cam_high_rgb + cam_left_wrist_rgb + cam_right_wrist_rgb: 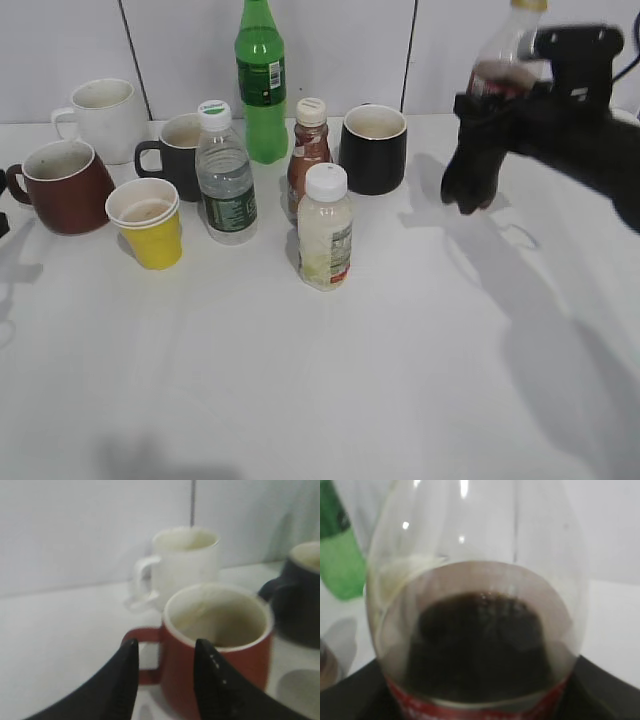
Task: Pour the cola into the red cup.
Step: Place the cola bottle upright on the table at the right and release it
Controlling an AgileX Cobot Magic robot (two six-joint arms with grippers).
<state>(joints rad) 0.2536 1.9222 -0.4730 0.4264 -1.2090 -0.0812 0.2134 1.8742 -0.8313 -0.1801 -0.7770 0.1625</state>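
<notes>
White tabletop [330, 380] w/ pale panel wall behind. Nearest: white-capped bottle of pale drink [325, 228], yellow paper cup [147, 222], water bottle [224, 173]. Far left, red cup [60, 185] sits on table; left gripper [165, 652] has jaws apart, handle side of cup ahead of them, no clear contact. Further back: black mug [374, 148], white mug [101, 118], green bottle [261, 80]. Right gripper [500, 110] clamps cola [503, 60] mid-body, lifted off table at far right, upright.

Cola bottle [497, 70] [478, 185] sits within the right gripper, raised off the table [400, 380]. Left gripper [165, 665]: red cup [220, 645] directly ahead, cup handle [142, 655] beyond its fingers; white mug [182, 562] behind the cup; black mug [300, 600] right.
</notes>
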